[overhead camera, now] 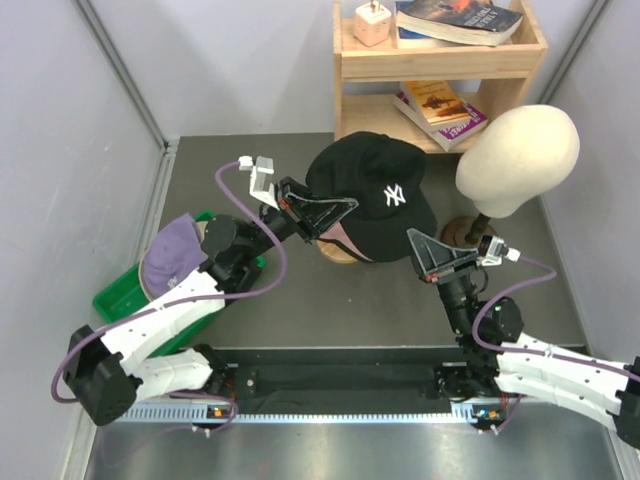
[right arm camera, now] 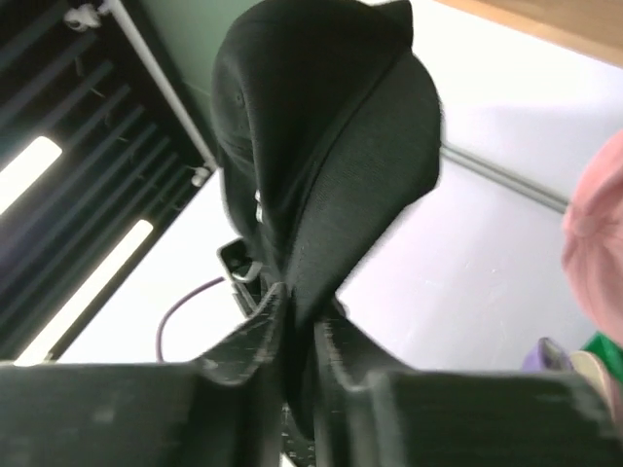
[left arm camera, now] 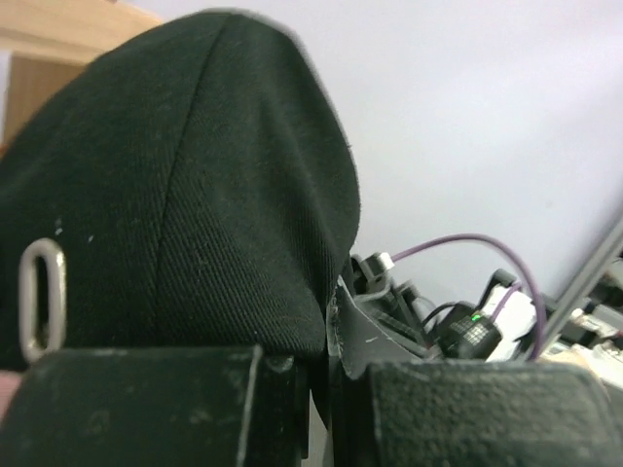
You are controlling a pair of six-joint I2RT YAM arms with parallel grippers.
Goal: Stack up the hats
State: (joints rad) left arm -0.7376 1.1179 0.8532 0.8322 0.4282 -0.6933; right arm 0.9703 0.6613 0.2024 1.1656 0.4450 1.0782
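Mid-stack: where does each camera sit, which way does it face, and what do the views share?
Top external: high at the near edge, looking down on the table; left arm and right arm show, both at the black cap.
Left wrist: on the left arm, looking along its fingers at the cap's crown, toward the right arm.
Right wrist: looking along its fingers, tilted up past the cap to ceiling lights.
Shared: all three see the black cap.

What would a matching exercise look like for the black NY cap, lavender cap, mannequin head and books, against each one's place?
1 black NY cap; 2 lavender cap; 3 mannequin head; 4 books.
A in the green bin; B on the wooden shelf; C pinched by left pincer and right pincer; D standing right of the black NY cap.
Pairs: 1-C, 2-A, 3-D, 4-B.
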